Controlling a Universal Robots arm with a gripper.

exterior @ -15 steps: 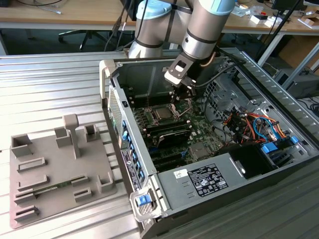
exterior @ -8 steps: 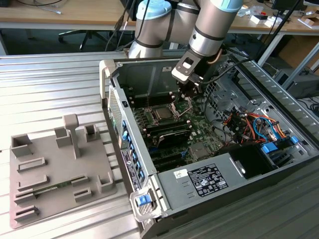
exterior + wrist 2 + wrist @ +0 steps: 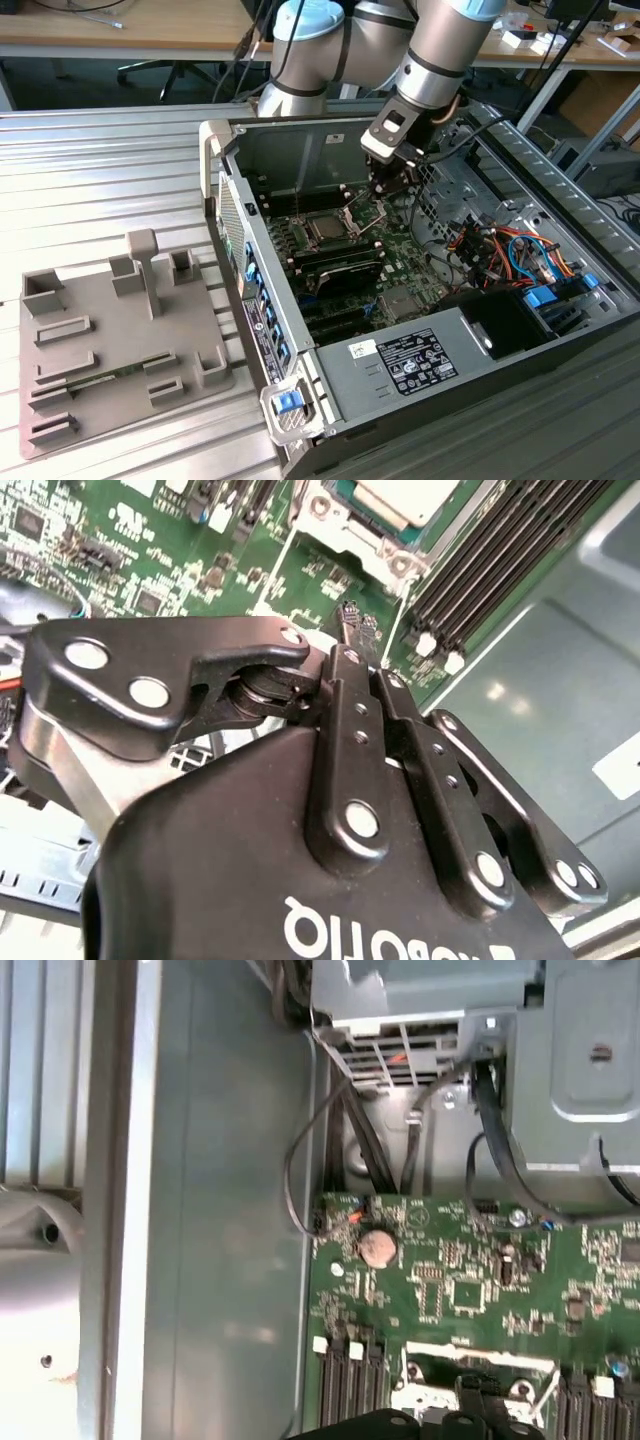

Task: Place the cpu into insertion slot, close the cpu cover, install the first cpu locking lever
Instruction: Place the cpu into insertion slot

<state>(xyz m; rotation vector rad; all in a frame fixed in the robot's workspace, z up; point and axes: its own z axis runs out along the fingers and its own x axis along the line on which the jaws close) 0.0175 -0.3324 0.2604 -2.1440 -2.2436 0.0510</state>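
Note:
The cpu (image 3: 398,494) lies silvery face up in the insertion slot (image 3: 325,229) on the green motherboard. The silvery cpu cover (image 3: 352,532) stands open beside it. Thin metal lever wires (image 3: 404,608) run along the socket's sides. My gripper (image 3: 386,194) hangs inside the open computer case, just to the exterior view's right of the socket and above the board. In the second wrist view its black fingers (image 3: 346,658) are pressed together, shut, with the tips (image 3: 347,615) close over the board beside the socket's corner. I see nothing held between them.
Black memory slots (image 3: 500,550) run beside the socket. A coin battery (image 3: 377,1247) and black cables (image 3: 300,1160) lie near the case wall. Coloured cables (image 3: 500,250) and a power supply (image 3: 410,360) fill the case's near side. A grey fixture plate (image 3: 110,340) sits outside on the exterior view's left.

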